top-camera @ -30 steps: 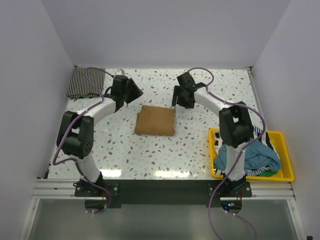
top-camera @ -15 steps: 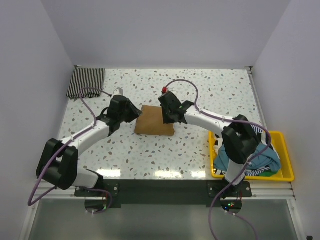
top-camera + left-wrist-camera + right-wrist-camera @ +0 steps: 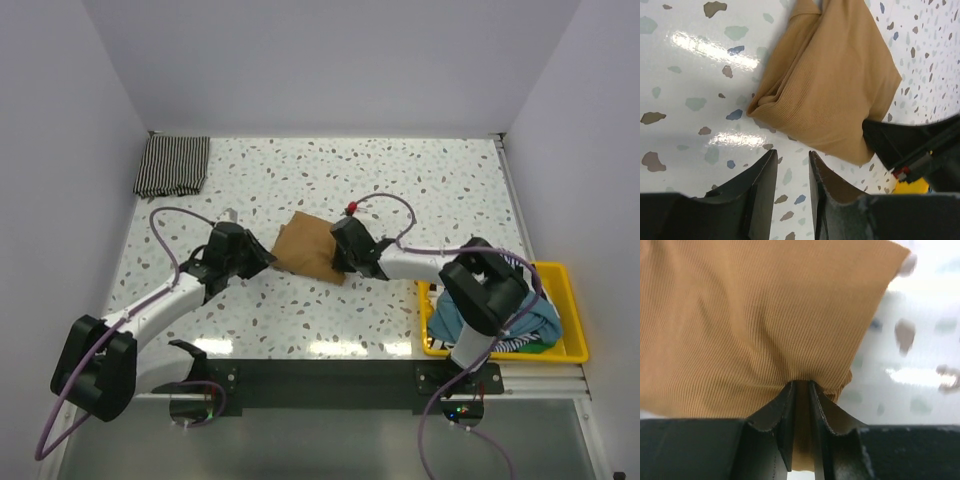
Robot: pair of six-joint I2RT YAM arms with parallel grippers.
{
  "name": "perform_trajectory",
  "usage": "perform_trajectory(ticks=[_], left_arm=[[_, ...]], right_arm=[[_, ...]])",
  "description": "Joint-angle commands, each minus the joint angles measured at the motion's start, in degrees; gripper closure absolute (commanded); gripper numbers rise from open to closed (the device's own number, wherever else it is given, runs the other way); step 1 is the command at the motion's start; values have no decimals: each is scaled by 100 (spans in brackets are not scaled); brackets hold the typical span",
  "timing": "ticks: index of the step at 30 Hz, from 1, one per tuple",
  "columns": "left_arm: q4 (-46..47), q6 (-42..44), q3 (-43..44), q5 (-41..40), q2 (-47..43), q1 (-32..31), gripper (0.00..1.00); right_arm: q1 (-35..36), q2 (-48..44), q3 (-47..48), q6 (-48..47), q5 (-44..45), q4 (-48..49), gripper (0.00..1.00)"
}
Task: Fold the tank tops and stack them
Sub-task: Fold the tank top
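A folded tan-brown tank top [image 3: 308,248] lies mid-table, turned askew, its right edge bunched. My right gripper [image 3: 346,262] is shut on that right edge; in the right wrist view ribbed tan cloth [image 3: 755,315] is pinched between the fingers of the gripper [image 3: 801,385]. My left gripper [image 3: 268,258] sits low at the top's left corner. Its jaws [image 3: 792,155] stand a little apart with only bare table between them, just short of the cloth [image 3: 830,85]. A folded black-and-white striped tank top [image 3: 173,165] lies in the far left corner.
A yellow bin [image 3: 568,278] at the near right holds a heap of teal and striped tops [image 3: 500,315]. White walls close in the speckled table [image 3: 440,190] on three sides. The right arm's black link [image 3: 912,145] shows beside the tan top in the left wrist view.
Both arms swung in from the far side and came down at the tan top. The right gripper closed on its right edge and the top turned askew. The left jaws narrowed.
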Motion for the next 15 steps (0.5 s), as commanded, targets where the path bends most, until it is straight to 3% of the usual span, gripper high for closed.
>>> perform_trajectory(ticks=[1,2,3,5,10,15], left_arm=[[-158,122,129,71,-91,159,63],[-228,184,278,107,-56,316,63],[-263,254,375,116,-47,396,62],[-465,474,751,116,14,580,61],[-1036,755,1421,-59,59,766,57],[-1529,633,1194,-236,-380,863,47]], right_arm=[[750,-595,-1259,1782,-254,965,80],[997,-755,-1741,2569,-114,1286,80],[1260,-862,-1902,2872,87,1881,80],[1938,-828,-1695,3208,563,2062,79],[2177,-458,-876,3025,625,1861,76],[2133,-845,-709,2437,477,1159,71]])
